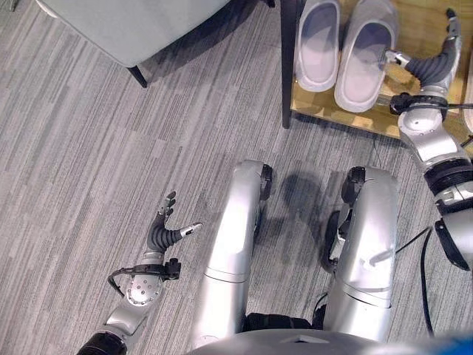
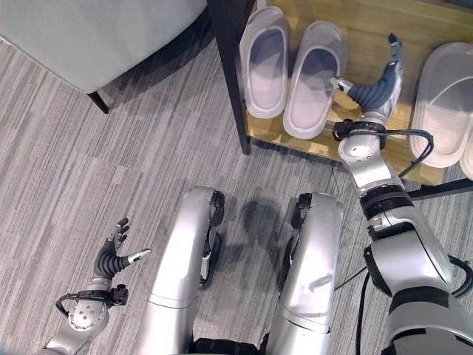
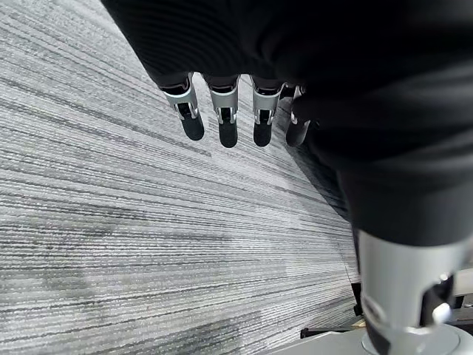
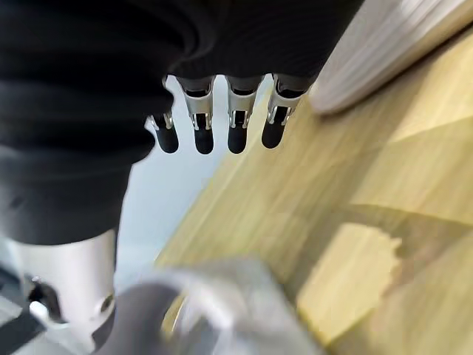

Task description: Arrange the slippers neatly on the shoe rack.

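Progress: pair of grey slippers (image 2: 295, 70) judged already set side by side on the wooden shoe rack (image 2: 369, 33), little left beyond withdrawal | Right hand (image 2: 377, 85) is extended over the shelf beside the nearer slipper, fingers straight, nothing held | Left hand (image 1: 166, 229) is held low over the carpet floor (image 1: 89, 148), fingers relaxed, empty.

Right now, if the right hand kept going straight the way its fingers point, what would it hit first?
Probably nothing soon: the right hand points along bare rack shelf, with the grey slippers off to its left. Depth beyond the shelf's far edge is unclear.
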